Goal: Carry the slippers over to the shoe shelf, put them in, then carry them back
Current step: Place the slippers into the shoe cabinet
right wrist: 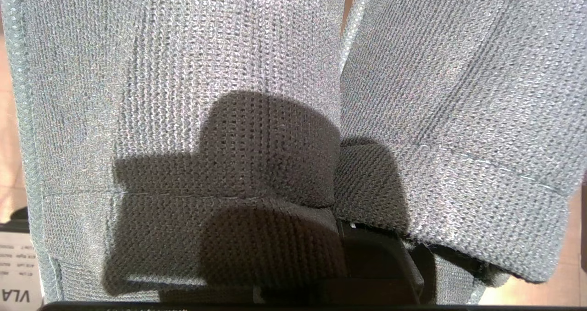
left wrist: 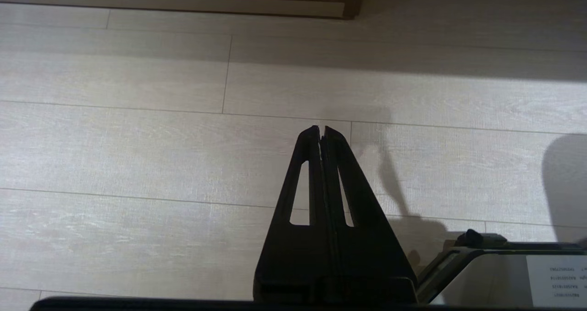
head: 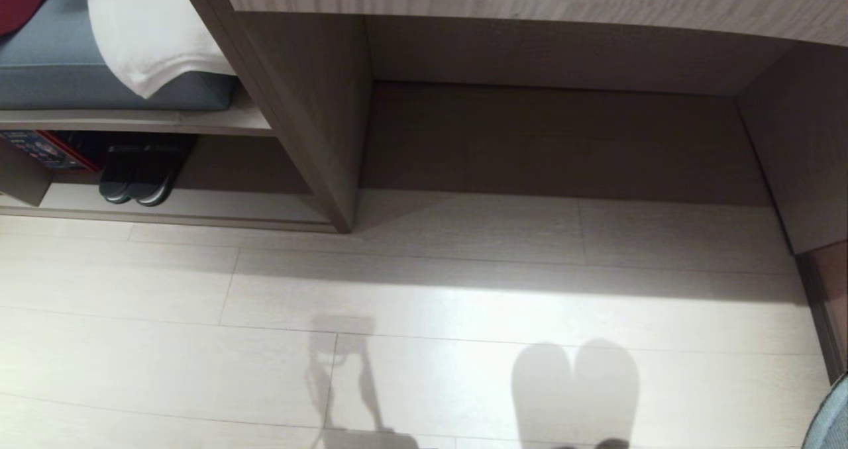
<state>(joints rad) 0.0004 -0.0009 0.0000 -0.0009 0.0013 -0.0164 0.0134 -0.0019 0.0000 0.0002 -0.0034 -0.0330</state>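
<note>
Slippers hang right against right pincer, clamped on them; left pincer together.

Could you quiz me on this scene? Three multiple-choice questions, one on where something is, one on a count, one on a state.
1. Where are the black slides?
A. In the low compartment under the grey cushion
B. In the wide bay on the right
C. Out on the pale floor

2. How many grey knit slippers fill the right wrist view?
A. One
B. Two
C. Four

3. How are the fingers of the left gripper?
A. Spread wide
C. Clamped on a towel
B. Pressed together, holding nothing

Answers:
1 A: they sit in shadow below the cushioned ledge.
2 B: two knit pieces hang side by side with a gap between.
3 B: the two black fingers meet at their tips over bare floor.
</note>
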